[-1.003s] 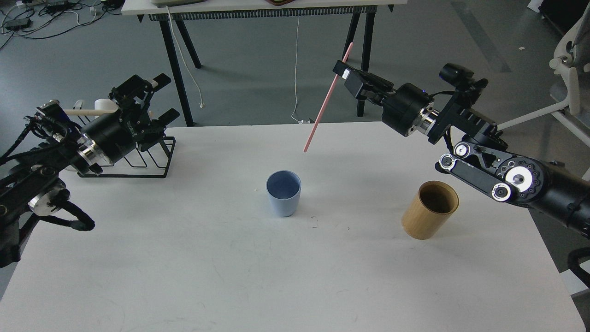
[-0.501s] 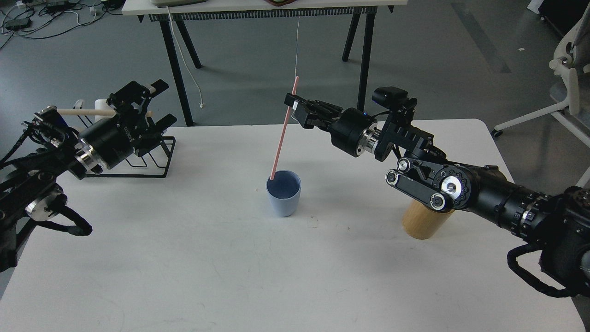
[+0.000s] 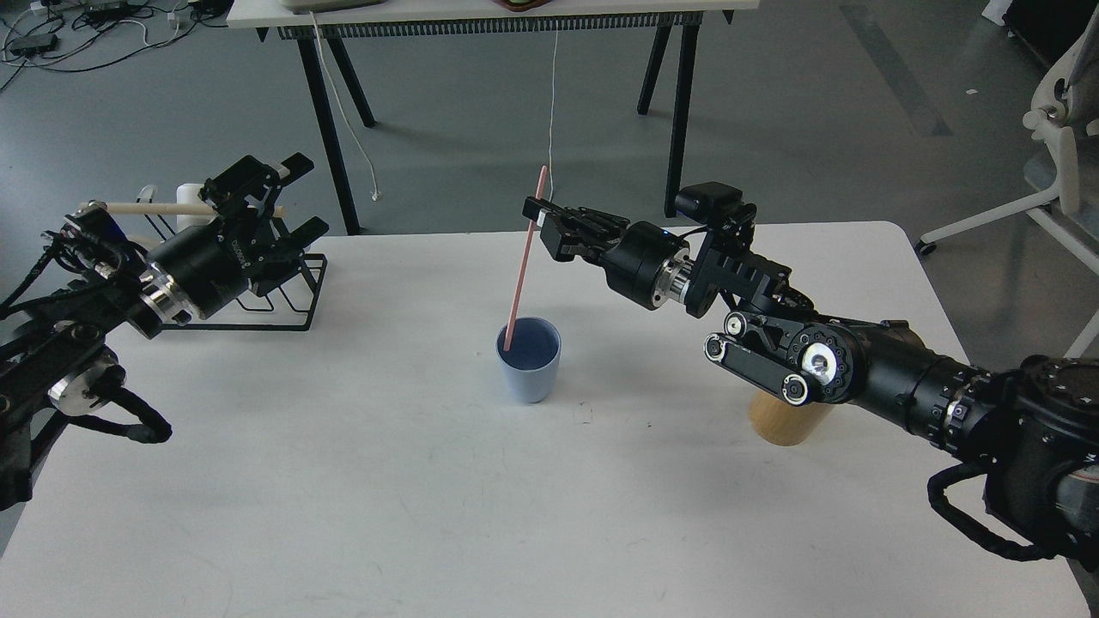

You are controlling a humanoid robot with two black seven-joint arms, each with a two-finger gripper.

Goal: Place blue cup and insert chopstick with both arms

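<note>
The pale blue cup (image 3: 529,371) stands upright on the white table (image 3: 429,481), near the middle. My right gripper (image 3: 534,216) is shut on the pink chopstick (image 3: 522,270) near its top end. The stick hangs almost upright, tilted slightly, and its lower tip is inside the cup's mouth at the left of the rim. My left gripper (image 3: 294,197) is open and empty, above the black wire rack at the far left, well away from the cup.
A black wire rack (image 3: 288,300) with a pale wooden rod (image 3: 146,208) stands at the back left. A tan wooden cylinder (image 3: 777,421) stands at the right, partly hidden by my right arm. A second table's legs (image 3: 322,112) stand beyond the far edge.
My right gripper has swung left and down with the pink stick, from high at the back right to over the cup; the stick's tip has gone into the cup. The left arm has barely moved.
</note>
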